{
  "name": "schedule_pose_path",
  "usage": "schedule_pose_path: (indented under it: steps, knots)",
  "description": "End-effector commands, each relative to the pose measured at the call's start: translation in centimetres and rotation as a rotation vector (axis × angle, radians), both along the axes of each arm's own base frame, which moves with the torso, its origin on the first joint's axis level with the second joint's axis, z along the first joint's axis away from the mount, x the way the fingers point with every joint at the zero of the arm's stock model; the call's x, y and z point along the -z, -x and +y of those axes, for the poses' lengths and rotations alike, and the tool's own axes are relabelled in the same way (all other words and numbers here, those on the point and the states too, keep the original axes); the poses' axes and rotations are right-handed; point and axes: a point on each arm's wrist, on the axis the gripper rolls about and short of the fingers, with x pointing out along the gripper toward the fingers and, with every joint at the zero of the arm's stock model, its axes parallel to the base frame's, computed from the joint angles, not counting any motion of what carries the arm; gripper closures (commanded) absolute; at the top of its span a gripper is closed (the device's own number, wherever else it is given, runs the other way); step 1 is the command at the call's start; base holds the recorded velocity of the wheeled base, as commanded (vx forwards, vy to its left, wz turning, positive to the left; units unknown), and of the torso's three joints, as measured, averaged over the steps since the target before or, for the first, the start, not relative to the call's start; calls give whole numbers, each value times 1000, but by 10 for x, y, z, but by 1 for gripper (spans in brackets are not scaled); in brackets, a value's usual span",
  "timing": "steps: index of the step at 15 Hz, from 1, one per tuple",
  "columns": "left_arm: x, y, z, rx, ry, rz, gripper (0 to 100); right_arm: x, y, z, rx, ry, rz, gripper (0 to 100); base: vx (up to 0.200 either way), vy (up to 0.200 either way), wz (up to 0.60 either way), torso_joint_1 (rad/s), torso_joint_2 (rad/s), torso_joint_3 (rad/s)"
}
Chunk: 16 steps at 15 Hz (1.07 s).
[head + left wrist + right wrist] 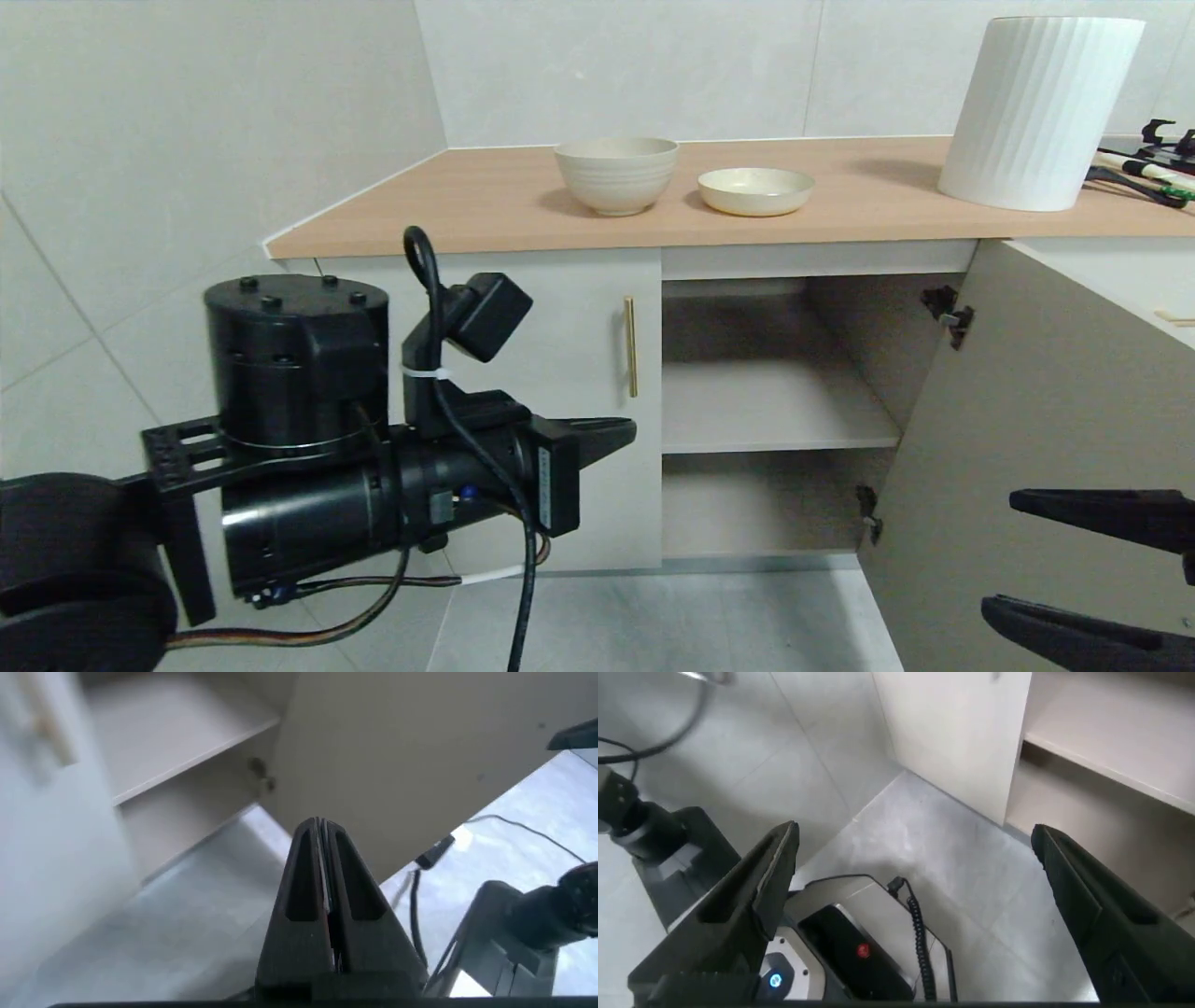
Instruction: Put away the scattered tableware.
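**Head view.** Task judged barely begun: nothing stowed yet.
- Bowl (616, 175) and dish (755, 190) upright on desk (448, 210), near each other, not touching.
- Nothing visible in dish; bowl's inside hidden by its rim.
- Cabinet (775, 373) below, door (1036, 420) swung wide. Nothing on shelf (770, 411) or in the compartment under it.
- Tall white canister (1041, 112) on desk, well apart from dish, contents hidden.
- Utensils (1144, 173) just beyond it, too small to identify.
- Left end effector (611, 432) low, in front of cabinet's closed half, pressed together, holding nothing.
- Right end effector (1088, 574) low beside open door, spread apart, holding nothing.
- Left to do, by judgement: bowl and dish into cabinet, perhaps utensils too.

**Left wrist view.** Left end effector (319, 840) closed tight, nothing between. Shelf (177, 728) and open door (402, 756) beyond.

**Right wrist view.** Right end effector (910, 854) wide apart over floor. Shelf (1120, 719) near, nothing on the part seen.
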Motion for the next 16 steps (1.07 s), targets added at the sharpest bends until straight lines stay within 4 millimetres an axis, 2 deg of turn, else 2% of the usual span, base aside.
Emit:
schedule_pose_path:
  steps: [1, 5, 6, 9, 10, 13, 16]
  knots:
    - [-8, 8, 24, -53, 20, -26, 100, 1, -16, 12, -1, 31, 37, 0, 0, 0, 0, 0, 0, 0]
    - [-8, 5, 52, -150, 24, -29, 100, -15, -53, 32, 36, 33, 45, 0, 0, 0, 0, 0, 0, 0]
    - [-8, 4, 59, -176, 24, -30, 100, -18, -70, 38, 64, 39, 54, 0, 0, 0, 0, 0, 0, 0]
    - [-7, 5, 65, -198, 23, -29, 100, -17, -97, 43, 125, 45, 91, 0, 0, 0, 0, 0, 0, 0]
    - [-7, 0, 68, -206, 30, -29, 0, -12, -105, 44, 152, 43, 125, 0, 0, 0, 0, 0, 0, 0]
    - [-12, 1, 70, -201, 43, -37, 0, -15, -121, 48, 261, -13, 171, 0, 0, 0, 0, 0, 0, 0]
    - [-27, 5, 81, -243, 53, -41, 0, -10, -143, 57, 475, 11, 164, 0, 0, 0, 0, 0, 0, 0]
